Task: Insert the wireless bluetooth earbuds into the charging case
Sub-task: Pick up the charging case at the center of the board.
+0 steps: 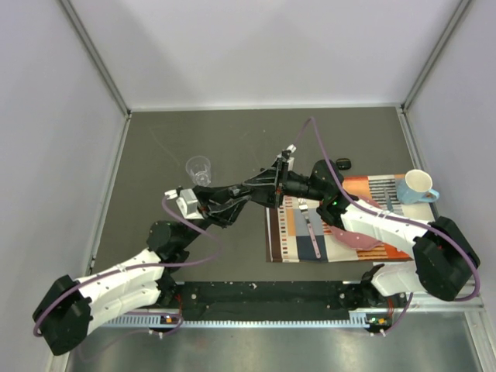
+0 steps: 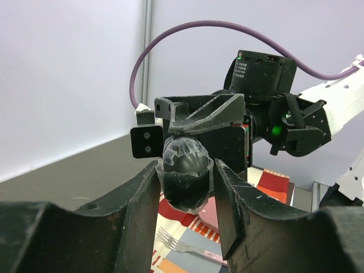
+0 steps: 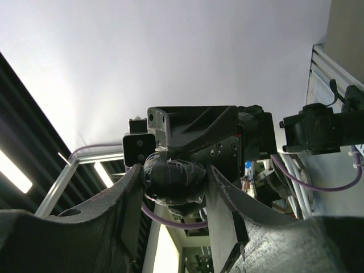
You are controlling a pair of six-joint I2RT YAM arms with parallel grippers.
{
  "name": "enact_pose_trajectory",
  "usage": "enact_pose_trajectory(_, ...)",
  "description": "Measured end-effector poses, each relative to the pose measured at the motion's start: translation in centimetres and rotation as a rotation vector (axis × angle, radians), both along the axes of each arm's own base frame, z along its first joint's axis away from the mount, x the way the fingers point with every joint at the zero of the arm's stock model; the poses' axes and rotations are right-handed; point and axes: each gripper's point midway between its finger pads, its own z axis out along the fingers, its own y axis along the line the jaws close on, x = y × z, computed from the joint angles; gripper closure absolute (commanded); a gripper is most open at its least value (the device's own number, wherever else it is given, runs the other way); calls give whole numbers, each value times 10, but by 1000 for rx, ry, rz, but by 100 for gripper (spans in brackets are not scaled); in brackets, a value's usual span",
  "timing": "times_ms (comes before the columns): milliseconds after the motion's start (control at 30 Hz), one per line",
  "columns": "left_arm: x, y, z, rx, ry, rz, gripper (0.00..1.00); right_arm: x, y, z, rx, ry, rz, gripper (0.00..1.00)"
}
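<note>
My two grippers meet tip to tip above the mat's far left corner, the left gripper point(image 1: 244, 191) and the right gripper point(image 1: 287, 174). Between them is a black rounded thing wrapped in crinkled clear film. It sits between the left fingers in the left wrist view point(image 2: 185, 173) and between the right fingers in the right wrist view point(image 3: 173, 177). Only the right fingers press on it. I cannot tell what it is. A small black oval thing point(image 1: 342, 163), like a case, lies on the table past the mat. No separate tiny buds show.
A clear plastic cup point(image 1: 199, 168) stands on the dark table, left of the grippers. A striped mat point(image 1: 291, 244) at the right carries a fork point(image 1: 308, 221), a pink utensil point(image 1: 353, 236) and a white and blue mug point(image 1: 418, 186). The fork also shows in the left wrist view point(image 2: 182, 244).
</note>
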Motion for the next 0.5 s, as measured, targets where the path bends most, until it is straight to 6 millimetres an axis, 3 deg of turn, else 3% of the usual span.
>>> enact_pose_trajectory(300, 5, -5, -10, 17, 39, -3, 62, 1, 0, 0, 0, 0, -3, 100)
enact_pose_trajectory(500, 6, -4, -10, 13, 42, 3, 57, 1, 0, 0, 1, 0, -4, 100)
